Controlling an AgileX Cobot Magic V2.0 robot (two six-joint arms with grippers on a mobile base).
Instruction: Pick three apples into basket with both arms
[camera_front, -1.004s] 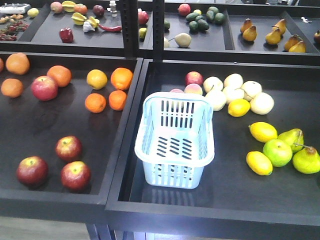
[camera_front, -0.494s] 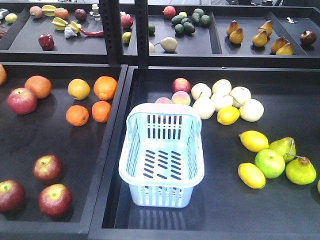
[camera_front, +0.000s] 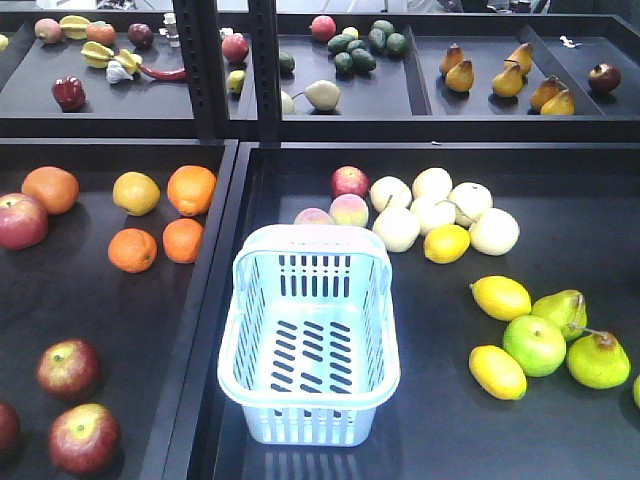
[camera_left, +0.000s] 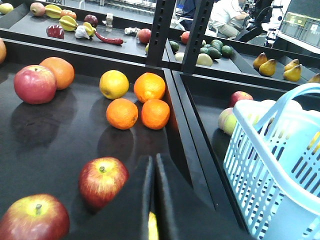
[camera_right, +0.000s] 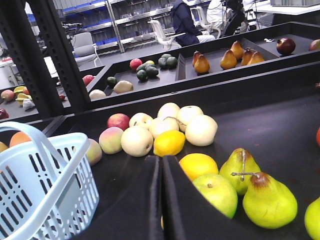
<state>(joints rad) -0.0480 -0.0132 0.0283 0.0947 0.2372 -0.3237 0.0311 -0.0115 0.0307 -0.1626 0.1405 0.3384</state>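
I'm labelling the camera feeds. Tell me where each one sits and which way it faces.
Front view: high up, looking down on the basket and the apples; no arm shows.
Left wrist: low over the left tray, facing apples and oranges; the shut left gripper at bottom.
Right wrist: low over the right tray, facing pears; the shut right gripper at bottom.
Shared: the basket, in all three.

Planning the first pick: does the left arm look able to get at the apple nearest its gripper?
Probably yes: the apple lies just left of the left gripper, nothing between them, though the shut jaws must open first.
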